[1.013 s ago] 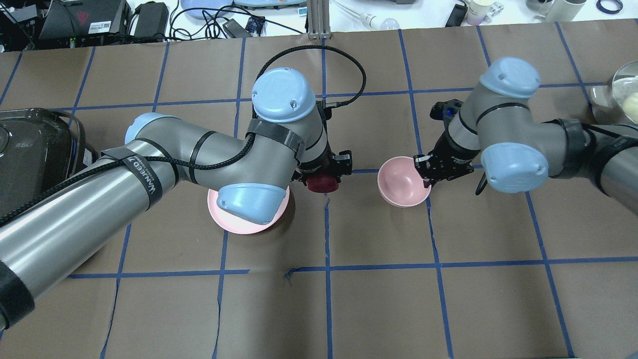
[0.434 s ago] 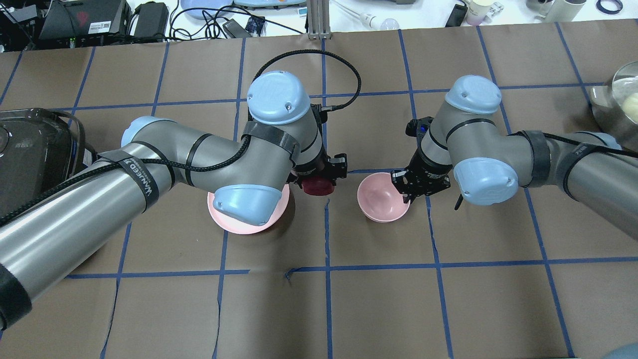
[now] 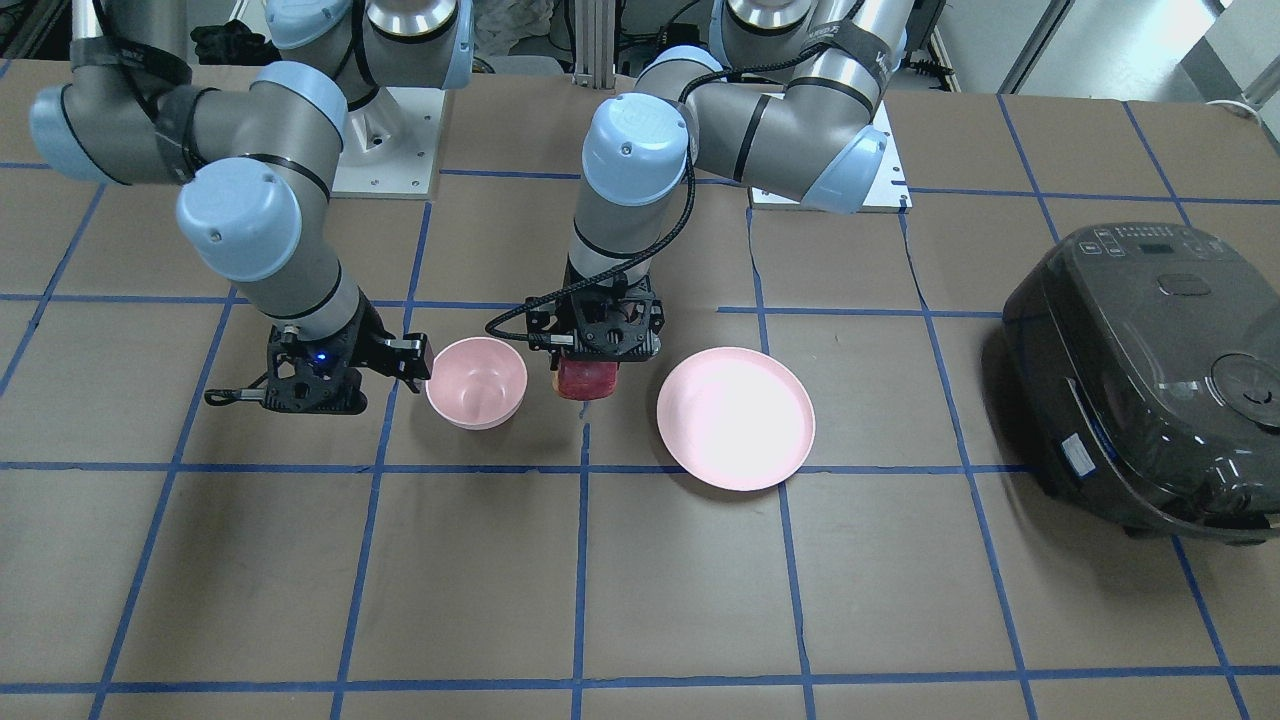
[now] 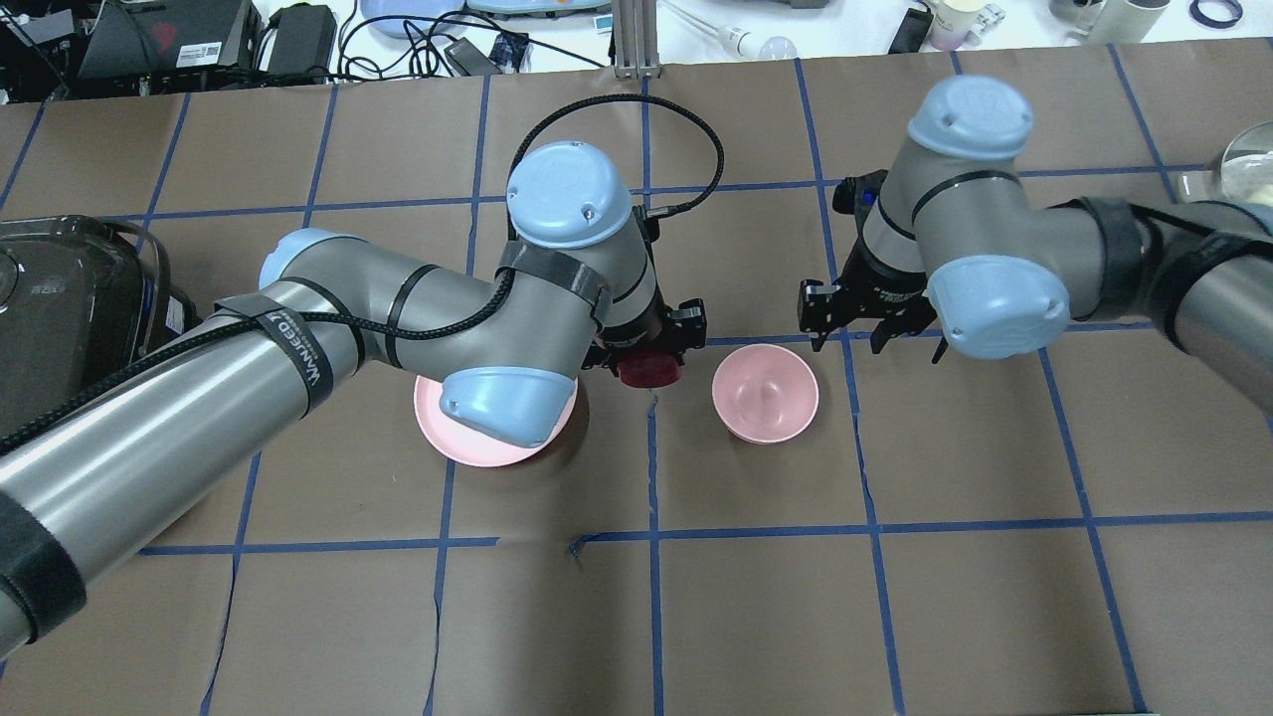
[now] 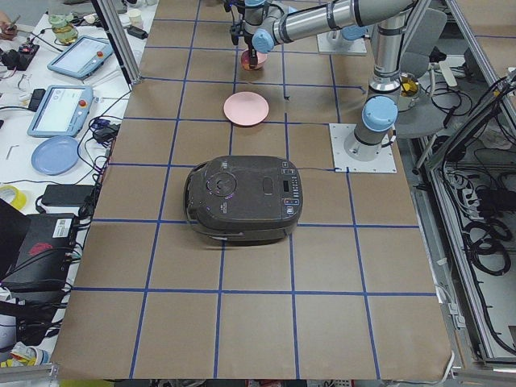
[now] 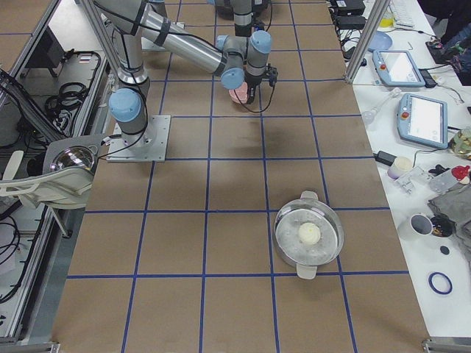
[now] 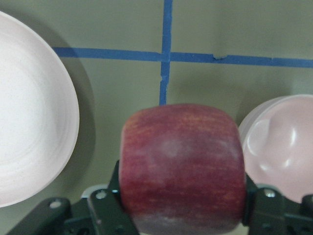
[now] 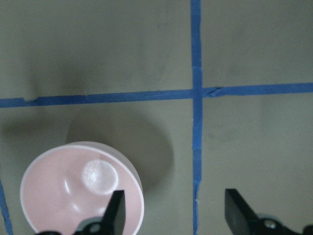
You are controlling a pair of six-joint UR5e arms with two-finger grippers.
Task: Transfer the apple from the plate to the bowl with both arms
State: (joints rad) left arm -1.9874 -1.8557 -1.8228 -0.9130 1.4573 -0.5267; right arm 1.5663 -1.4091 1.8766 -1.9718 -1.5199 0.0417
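My left gripper (image 4: 648, 356) is shut on the dark red apple (image 4: 646, 370) and holds it above the table, between the plate and the bowl. In the left wrist view the apple (image 7: 182, 169) fills the space between the jaws. The wide pink plate (image 3: 735, 418) is empty; in the overhead view the plate (image 4: 457, 443) is half hidden under my left arm. The small deep pink bowl (image 4: 765, 393) stands on the table just right of the apple and is empty. My right gripper (image 4: 850, 331) is open, raised behind and to the right of the bowl (image 8: 80, 191), not touching it.
A black rice cooker (image 3: 1150, 380) stands at the table's left end. A lidded glass pot (image 4: 1248, 184) sits at the far right edge. A bench with cables and devices (image 4: 428, 40) runs beyond the far edge.
My right gripper carried the bowl left toward the apple, set it down, let go and pulled back up and away. My left gripper kept hold of the apple and barely moved.
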